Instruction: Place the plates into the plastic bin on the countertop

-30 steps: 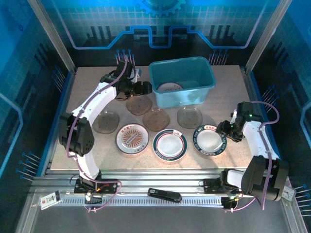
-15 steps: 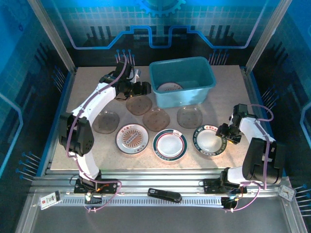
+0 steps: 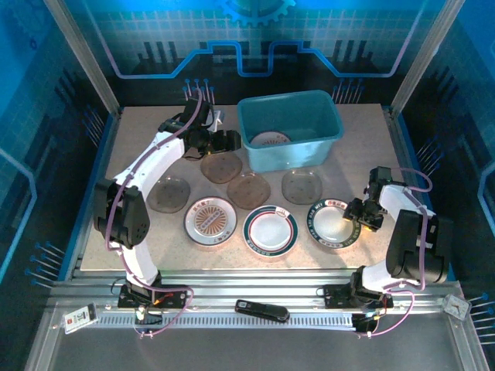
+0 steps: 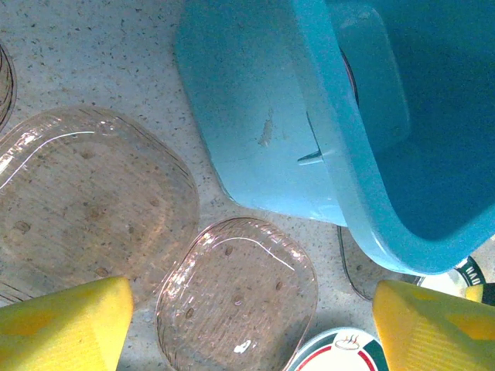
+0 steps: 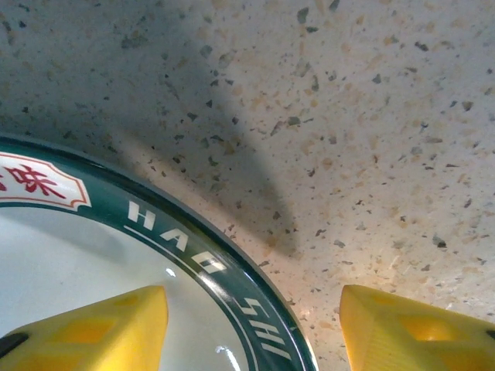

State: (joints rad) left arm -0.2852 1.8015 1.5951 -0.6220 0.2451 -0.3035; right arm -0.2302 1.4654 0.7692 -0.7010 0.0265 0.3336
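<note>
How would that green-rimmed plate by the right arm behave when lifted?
Probably stiff: the green-rimmed plate looks hard and glazed. Its glossy rim catches highlights, so it may slip between the fingers. Lying flat on the countertop, it would likely slide, not roll.

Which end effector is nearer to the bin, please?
Left. The left end effector hovers just beside the bin, above a brown plate. The right end effector is far off at the near right, straddling the rim of a green-rimmed plate.
</note>
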